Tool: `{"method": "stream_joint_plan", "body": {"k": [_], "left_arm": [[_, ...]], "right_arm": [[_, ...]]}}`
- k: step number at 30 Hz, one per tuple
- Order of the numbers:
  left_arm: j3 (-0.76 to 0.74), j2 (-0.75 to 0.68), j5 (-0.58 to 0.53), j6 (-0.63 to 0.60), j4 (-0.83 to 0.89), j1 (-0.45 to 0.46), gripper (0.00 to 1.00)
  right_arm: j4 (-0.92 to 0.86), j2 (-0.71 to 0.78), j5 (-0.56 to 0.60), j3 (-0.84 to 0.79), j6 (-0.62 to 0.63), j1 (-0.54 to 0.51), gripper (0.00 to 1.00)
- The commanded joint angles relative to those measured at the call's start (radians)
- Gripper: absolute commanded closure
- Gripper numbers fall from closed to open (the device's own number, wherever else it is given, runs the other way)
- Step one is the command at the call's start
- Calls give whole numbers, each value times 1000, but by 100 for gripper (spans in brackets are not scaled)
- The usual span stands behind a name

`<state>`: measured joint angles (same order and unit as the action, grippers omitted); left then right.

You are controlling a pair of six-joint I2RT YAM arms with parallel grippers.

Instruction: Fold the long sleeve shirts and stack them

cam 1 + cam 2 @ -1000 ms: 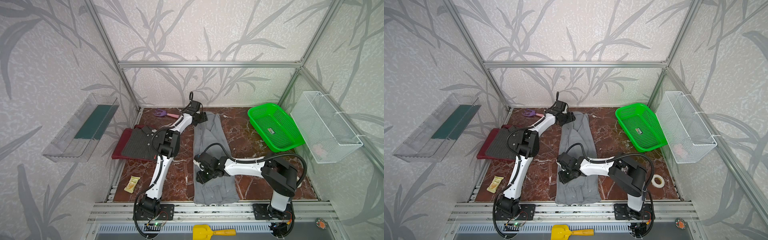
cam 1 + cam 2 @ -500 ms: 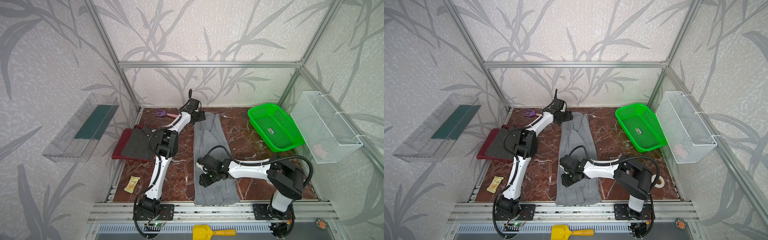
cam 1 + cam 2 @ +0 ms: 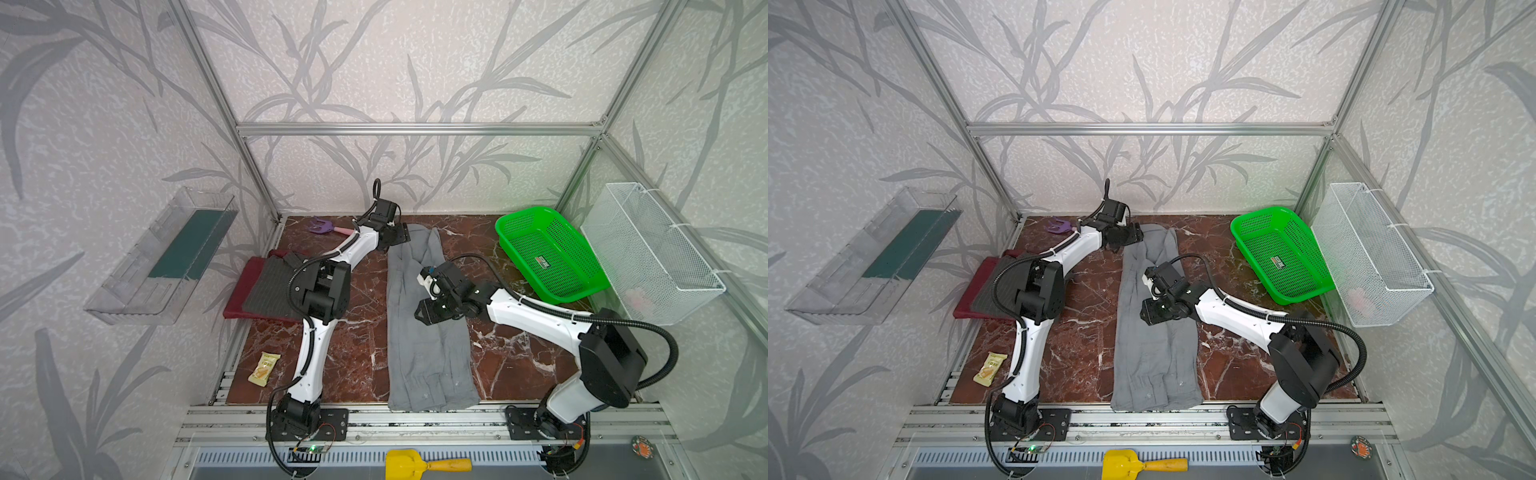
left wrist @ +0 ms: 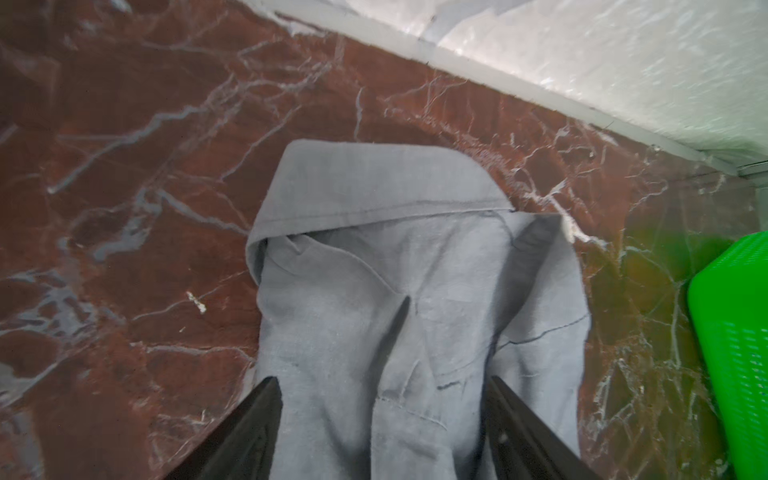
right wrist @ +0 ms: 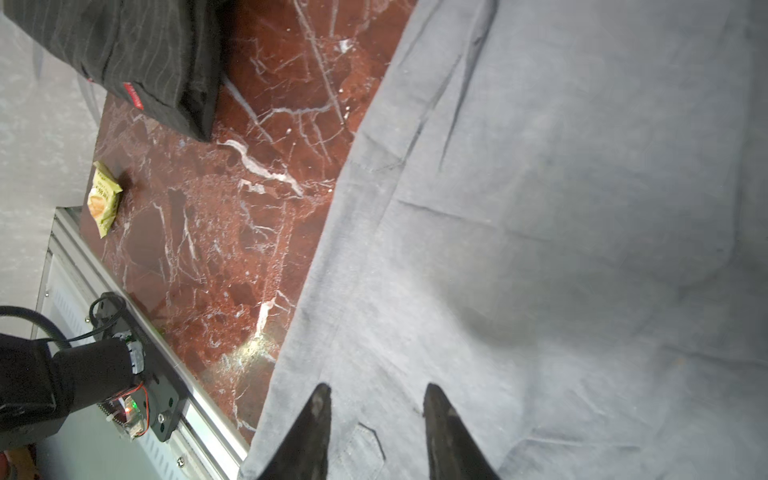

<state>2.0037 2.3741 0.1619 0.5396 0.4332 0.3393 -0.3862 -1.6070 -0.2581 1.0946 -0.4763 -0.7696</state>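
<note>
A light grey long sleeve shirt [image 3: 424, 353] [image 3: 1150, 353] lies in a long narrow strip down the table's middle, collar at the far end, hem at the front edge. My left gripper [image 3: 401, 237] [image 4: 380, 382] hovers open at the collar end, fingers either side of the cloth [image 4: 374, 291], holding nothing. My right gripper [image 3: 422, 311] [image 5: 376, 392] stands open over the strip's middle [image 5: 540, 208], nothing between its fingers. At the left, a folded dark grey pinstriped shirt [image 3: 266, 286] [image 5: 124, 54] rests on a folded maroon shirt [image 3: 239, 291].
A green mesh basket [image 3: 548, 253] stands at the back right, with a white wire basket [image 3: 648, 257] on the right wall. A snack packet [image 3: 264, 368] lies front left, a purple toy fork [image 3: 322, 226] at the back, a yellow scoop [image 3: 415, 463] below the front rail.
My right gripper has moved along the grey shirt away from the front edge, toward its middle. The left gripper has barely shifted at the collar end.
</note>
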Motion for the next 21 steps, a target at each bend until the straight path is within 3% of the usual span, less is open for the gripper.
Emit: {"method": "stream_joint_plan", "body": {"k": [1, 14, 21], "left_arm": [[-5, 45, -2, 33, 6, 4, 23], [103, 145, -22, -31, 54, -13, 23], [156, 104, 30, -87, -6, -13, 23]], "right_arm": [[-10, -58, -35, -22, 17, 16, 61], [90, -123, -45, -164, -25, 52, 62], [-11, -22, -32, -46, 39, 169, 62]]}}
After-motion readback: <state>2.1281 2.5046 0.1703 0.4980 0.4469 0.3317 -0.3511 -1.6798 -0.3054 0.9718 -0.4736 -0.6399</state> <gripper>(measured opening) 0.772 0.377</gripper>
